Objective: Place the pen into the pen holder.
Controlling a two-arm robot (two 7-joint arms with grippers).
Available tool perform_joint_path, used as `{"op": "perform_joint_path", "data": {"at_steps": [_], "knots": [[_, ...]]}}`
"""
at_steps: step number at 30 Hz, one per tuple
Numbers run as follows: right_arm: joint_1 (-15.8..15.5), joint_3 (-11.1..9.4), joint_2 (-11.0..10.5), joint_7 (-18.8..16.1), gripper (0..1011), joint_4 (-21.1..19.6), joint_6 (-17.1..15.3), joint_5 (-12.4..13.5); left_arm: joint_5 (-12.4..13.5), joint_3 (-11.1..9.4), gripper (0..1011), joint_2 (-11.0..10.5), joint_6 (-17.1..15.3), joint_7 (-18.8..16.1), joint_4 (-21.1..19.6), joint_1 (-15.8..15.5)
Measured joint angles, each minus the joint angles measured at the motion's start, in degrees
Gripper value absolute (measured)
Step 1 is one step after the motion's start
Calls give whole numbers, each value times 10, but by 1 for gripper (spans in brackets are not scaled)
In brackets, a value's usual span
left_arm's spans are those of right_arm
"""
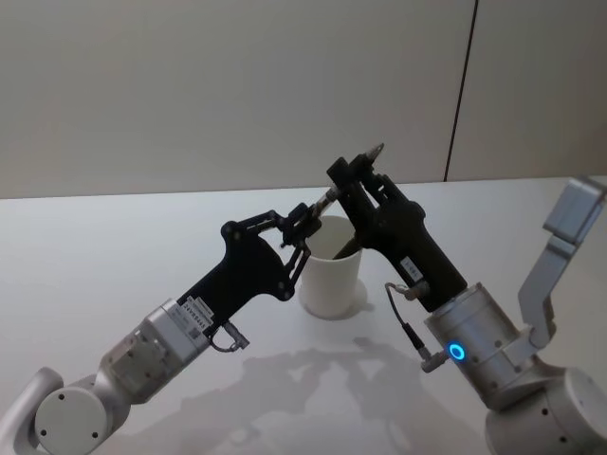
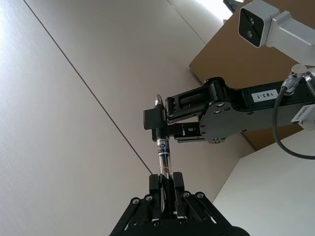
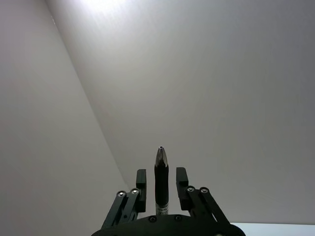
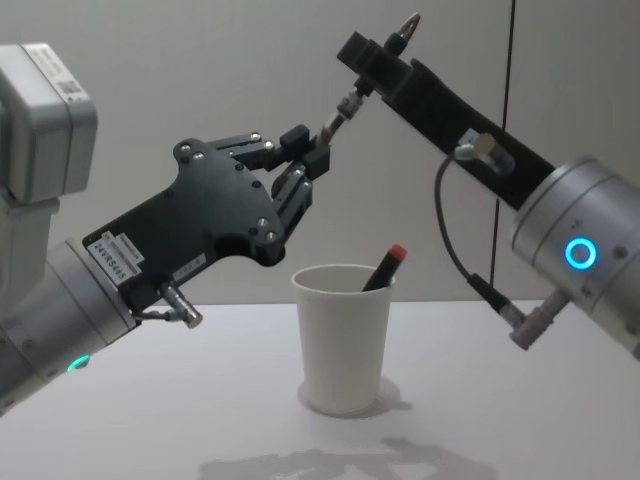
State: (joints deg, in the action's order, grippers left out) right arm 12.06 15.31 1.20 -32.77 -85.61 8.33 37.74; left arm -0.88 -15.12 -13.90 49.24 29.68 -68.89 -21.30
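A slim pen (image 4: 345, 103) with a clear barrel and metal tip hangs slanted above the pen holder (image 4: 342, 330), a white paper cup on the table. My left gripper (image 4: 305, 150) is shut on the pen's lower end; in the left wrist view its fingers (image 2: 155, 189) press on the barrel (image 2: 163, 157). My right gripper (image 4: 365, 55) sits around the pen's upper part, with the tip poking past it. In the right wrist view the pen (image 3: 161, 172) stands between the right gripper's fingers (image 3: 141, 179) with a gap on each side, so that gripper is open.
Another pen with a red end (image 4: 385, 265) leans inside the cup (image 1: 330, 275). The white table (image 1: 114, 246) spreads around the cup, with a plain wall behind. Both arms cross over the cup, my left gripper (image 1: 305, 220) low and my right gripper (image 1: 349, 171) higher.
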Motion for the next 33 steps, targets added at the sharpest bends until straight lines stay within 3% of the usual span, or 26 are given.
{"op": "perform_joint_path", "data": {"at_steps": [3,9,33], "knots": [[2,1,1,2,280,1,1,0,0,0,175,0,0,0,0,0],[3,3,1,4,120,2,2,0,0,0,174,0,0,0,0,0],[0,9,-3,15,118,-6,10,-1,-1,0,174,0,1,0,0,0]]}}
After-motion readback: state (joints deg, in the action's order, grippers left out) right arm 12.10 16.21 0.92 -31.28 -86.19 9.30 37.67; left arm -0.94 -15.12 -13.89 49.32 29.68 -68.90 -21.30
